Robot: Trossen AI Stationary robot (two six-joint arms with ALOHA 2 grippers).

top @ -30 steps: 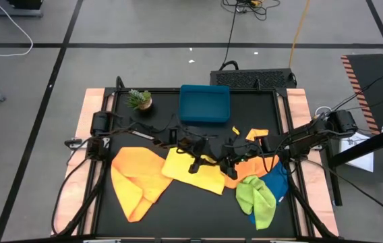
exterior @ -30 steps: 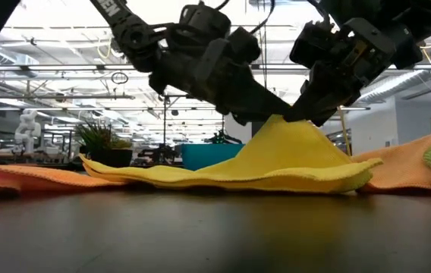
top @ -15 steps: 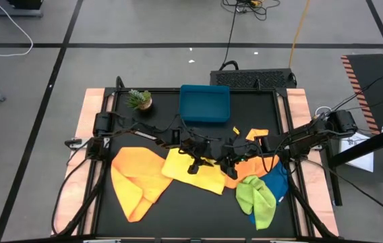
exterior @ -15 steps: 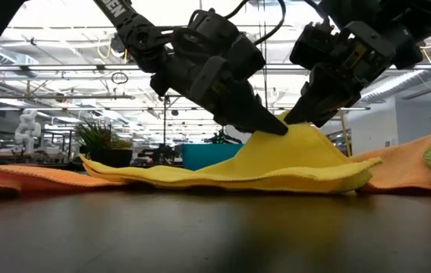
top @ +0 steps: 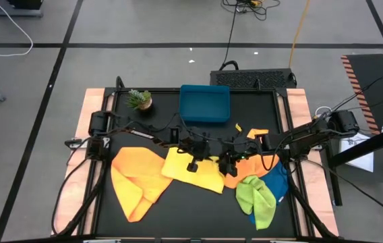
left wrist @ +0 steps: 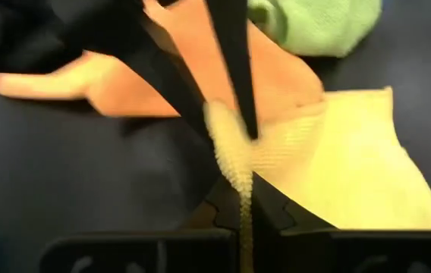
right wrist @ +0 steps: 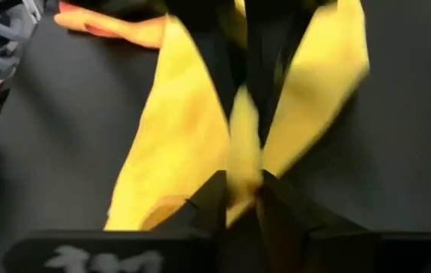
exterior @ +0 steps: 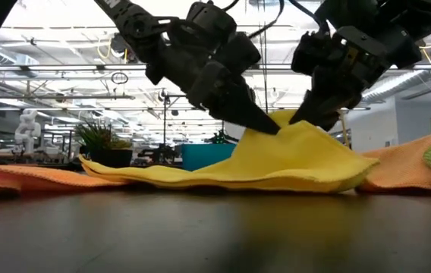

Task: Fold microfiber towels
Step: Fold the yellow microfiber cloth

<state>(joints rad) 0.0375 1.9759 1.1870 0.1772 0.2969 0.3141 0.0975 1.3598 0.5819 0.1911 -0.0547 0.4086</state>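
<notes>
Both arms have shifted a little toward the far side of the tabletop (top: 144,128) over the last second, and the peak of the soft yellow microfiber towel (top: 195,171) has stayed about as high — in the low view the ridge is broader but no higher. I read that as a hold on one edge, first fold not yet made.

Left gripper (exterior: 270,126) and right gripper (exterior: 297,120) meet at the same raised ridge of the yellow towel, almost tip to tip. Left wrist view: that arm's fingers (left wrist: 223,208) are narrow, a thin vertical pleat of yellow cloth pinched between them. Right wrist view: same story — fingers (right wrist: 214,199) nearly closed on a yellow fold.

Rest of the yellow towel lies spread on the tabletop centre, trailing toward the near side from the pinch points.

Other cloths untouched:
- large orange microfiber towel (top: 137,179) on the left
- second orange towel (top: 252,162) under the right arm
- lime green towel (top: 255,198) bunched over the blue towel (top: 276,183) at the near right
</notes>
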